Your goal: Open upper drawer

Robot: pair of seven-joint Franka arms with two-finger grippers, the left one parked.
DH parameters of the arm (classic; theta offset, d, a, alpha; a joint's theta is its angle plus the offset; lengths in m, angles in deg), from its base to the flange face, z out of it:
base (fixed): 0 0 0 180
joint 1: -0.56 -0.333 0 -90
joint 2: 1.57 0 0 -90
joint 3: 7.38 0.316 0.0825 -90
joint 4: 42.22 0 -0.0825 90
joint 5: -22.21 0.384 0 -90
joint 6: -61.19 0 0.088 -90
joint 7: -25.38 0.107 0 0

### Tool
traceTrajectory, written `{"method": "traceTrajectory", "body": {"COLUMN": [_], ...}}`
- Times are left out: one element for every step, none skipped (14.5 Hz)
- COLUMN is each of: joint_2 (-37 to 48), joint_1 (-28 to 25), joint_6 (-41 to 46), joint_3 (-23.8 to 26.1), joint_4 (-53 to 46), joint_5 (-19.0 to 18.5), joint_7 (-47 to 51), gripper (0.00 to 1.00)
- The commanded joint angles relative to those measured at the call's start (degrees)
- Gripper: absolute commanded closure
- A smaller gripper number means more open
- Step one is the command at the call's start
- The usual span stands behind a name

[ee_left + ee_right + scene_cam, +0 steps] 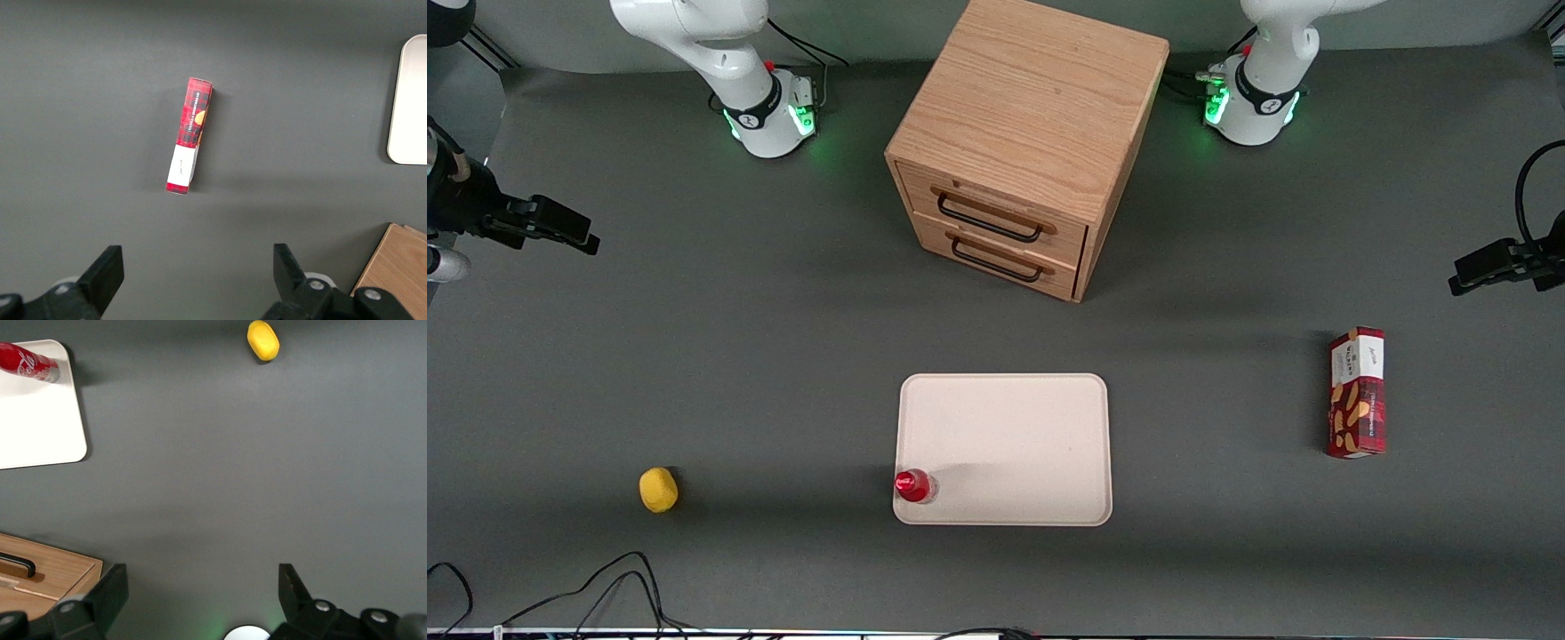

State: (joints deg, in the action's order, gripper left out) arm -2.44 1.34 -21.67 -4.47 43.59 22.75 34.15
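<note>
Hovering spread and empty, the gripper (200, 600) sits at the tabletop's (694, 356) working-arm edge, the upper drawer (996, 213) lying sideways toward the middle, its handle (989, 219) running level.

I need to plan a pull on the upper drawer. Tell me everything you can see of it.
The upper drawer is the topmost of two in the light oak cabinet. Its wide wooden front carries a thin black wire handle, set horizontally. It looks fully shut, flush with the lower drawer just below. Nothing touches it. The gripper hangs over bare table toward the working arm's end, jaws open, well clear of the handle.
</note>
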Motion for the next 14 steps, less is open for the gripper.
{"method": "traceTrajectory", "body": {"joint_2": [0.26,-0.09,-0.36,-0.53,-0.71,-1.06,-1.32,-1.85,-2.03,-2.55,-3.16,-4.21,-5.36,-6.06], "joint_1": [-1.83,-2.79,-4.54,-6.48,-8.24,-9.99,-12.1,-14.47,-17.36,-19.13,-21.33,-23.44,-25.11,-26.61], "joint_6": [-1.43,-1.6,-1.6,-1.69,-1.69,-1.69,-1.78,-2.65,-3.62,-4.84,-5.81,-6.0,-6.0,-6.0], "joint_3": [1.56,1.74,2.09,2.44,3.4,4.45,5.51,5.87,5.87,5.87,5.87,5.87,5.87,5.87], "joint_4": [0.41,0.41,0.32,0.24,0.06,0.06,0.06,0.06,0.06,-0.11,-0.73,-2.04,-3.36,-4.06], "joint_5": [2.69,5.58,7.87,8.42,8.43,8.43,8.08,7.9,7.81,7.9,7.9,7.9,7.9,7.9], "joint_7": [-1.73,-1.99,-2.0,-2.0,-1.74,-1.39,-1.3,-1.38,-1.64,-1.99,-2.17,-2.17,-2.17,-2.17], "gripper": [0.0,0.0,0.0,0.0,0.0,0.0,0.0,0.0,0.0,0.0,0.0,0.0,0.0,0.0]}}
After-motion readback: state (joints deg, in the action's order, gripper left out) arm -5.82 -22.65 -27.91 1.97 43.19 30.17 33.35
